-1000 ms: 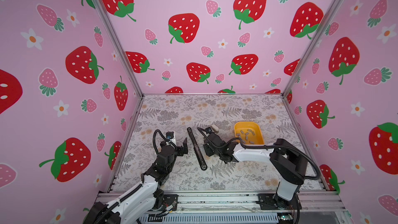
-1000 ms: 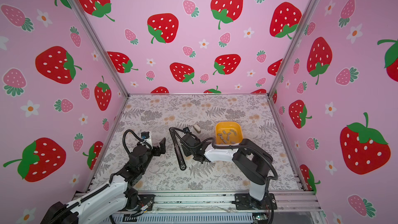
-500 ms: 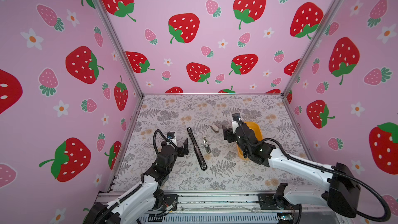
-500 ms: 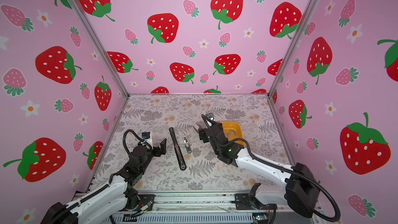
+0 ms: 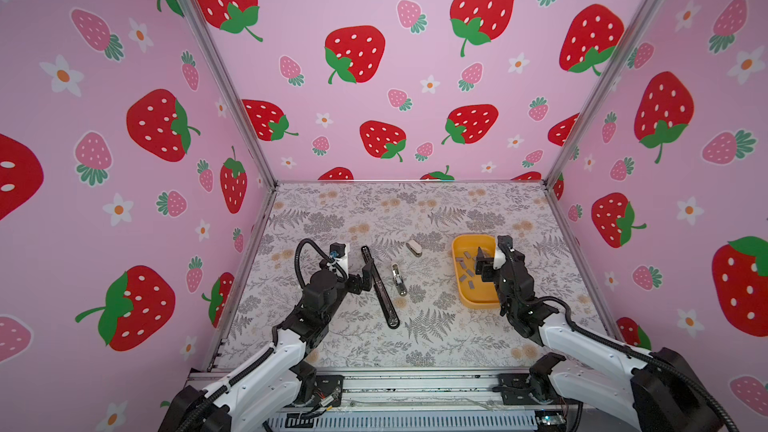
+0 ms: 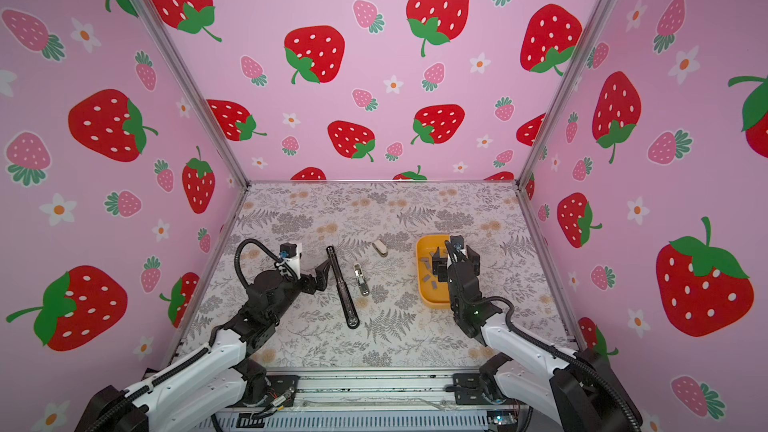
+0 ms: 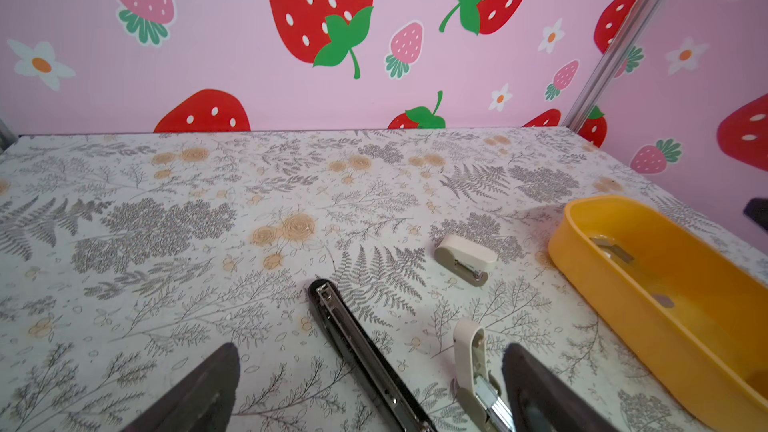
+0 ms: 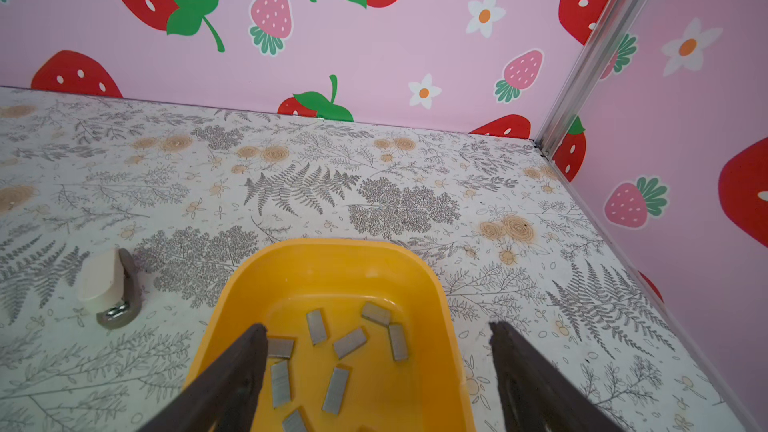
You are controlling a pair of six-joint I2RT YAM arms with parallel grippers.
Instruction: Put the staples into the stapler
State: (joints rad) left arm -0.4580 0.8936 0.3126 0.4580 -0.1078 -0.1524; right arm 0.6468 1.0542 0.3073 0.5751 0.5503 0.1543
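Several staples (image 8: 350, 342) (image 5: 467, 273) (image 6: 432, 284), short flat grey strips, lie loose in the yellow tray (image 8: 332, 245) (image 5: 478, 305) (image 6: 436, 304). My right gripper (image 8: 378, 327) (image 5: 482, 267) (image 6: 438, 265) hangs open just above them, one finger over the tray, the other over its outer rim, holding nothing. A long black stapler (image 7: 353, 342) (image 5: 380, 286) (image 6: 343, 284) lies open on the table. Beside it lies a small beige stapler (image 7: 471, 363) (image 5: 398, 279) (image 6: 360, 279), opened flat with its metal channel showing. My left gripper (image 7: 371, 349) (image 5: 365, 278) (image 6: 318, 278) stands open, empty, at the black stapler's left.
Another small beige stapler (image 7: 465, 259) (image 8: 110, 288) (image 5: 414, 248) (image 6: 379, 248), shut, lies farther back between the black stapler and the tray. The pink walls close the table on three sides; the right wall is near the tray.
My right gripper left the small opened stapler on the table, swung right to above the yellow tray and opened wider. The left arm has moved slightly right, toward the black stapler.
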